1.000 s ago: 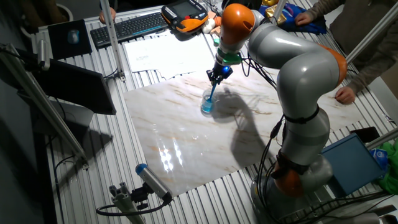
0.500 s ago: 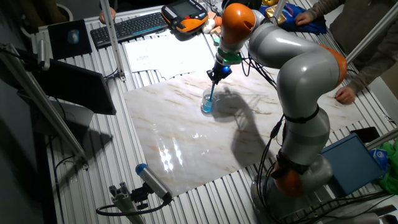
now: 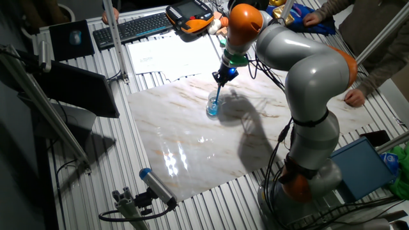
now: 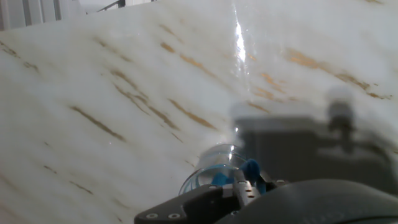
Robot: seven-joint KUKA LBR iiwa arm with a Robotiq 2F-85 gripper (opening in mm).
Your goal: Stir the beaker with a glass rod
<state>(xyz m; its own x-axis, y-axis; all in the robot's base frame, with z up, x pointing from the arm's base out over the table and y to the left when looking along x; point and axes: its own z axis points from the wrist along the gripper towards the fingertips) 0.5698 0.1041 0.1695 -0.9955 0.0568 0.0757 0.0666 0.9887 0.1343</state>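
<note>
No shift: we saw the jaws, clamped on the glass rod, stay in place, rod tip inside the beaker mid-bench, so the job looked like stirring.

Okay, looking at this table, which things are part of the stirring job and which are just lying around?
Part of the job:
beaker
glass rod, held in the gripper with its lower end in the beaker

Just lying around:
keyboard
papers
orange handheld controller
blue-capped grey cylinder
blue box
</note>
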